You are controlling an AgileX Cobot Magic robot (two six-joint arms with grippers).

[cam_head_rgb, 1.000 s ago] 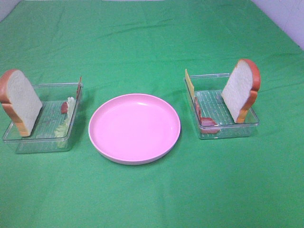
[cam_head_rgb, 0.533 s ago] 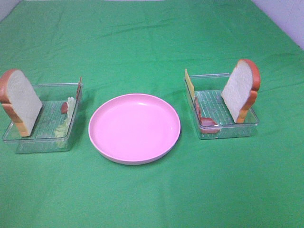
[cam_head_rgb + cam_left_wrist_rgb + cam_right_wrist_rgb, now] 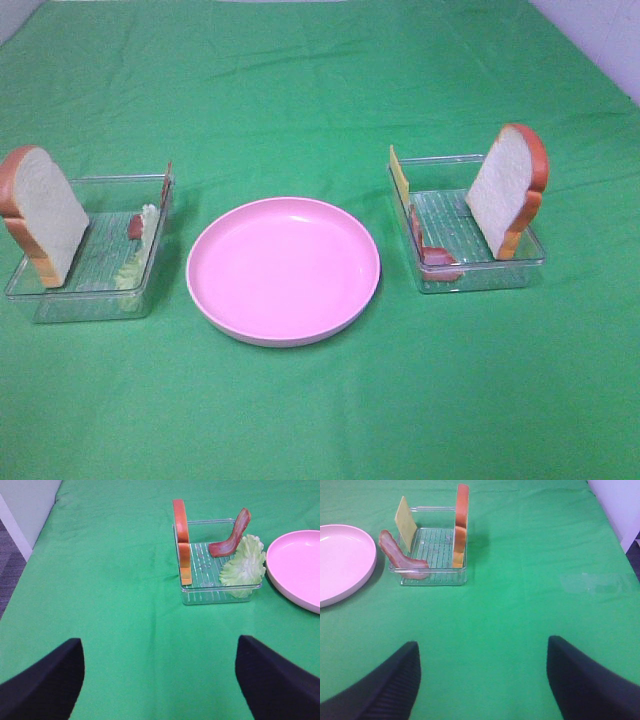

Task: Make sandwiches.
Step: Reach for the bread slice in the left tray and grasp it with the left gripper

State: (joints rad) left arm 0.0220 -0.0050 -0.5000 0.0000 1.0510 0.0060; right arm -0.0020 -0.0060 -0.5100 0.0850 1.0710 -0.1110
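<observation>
Standing on edge, 2 bread slices sit in separate trays on a green cloth, no sandwich stacked. The left bread slice leans in the left tray beside lettuce. The right bread slice stands in the right tray with cheese and bacon. Both slices have long axes vertical, rounded tops up, and white faces toward the central pink plate. The left gripper and right gripper hover spread wide, holding nothing.

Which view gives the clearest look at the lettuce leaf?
The left wrist view: the lettuce faces the camera broadside, leaning in its clear tray beside a bacon strip. The exterior high view shows it only as a thin pale edge. The right wrist view misses it entirely.
</observation>
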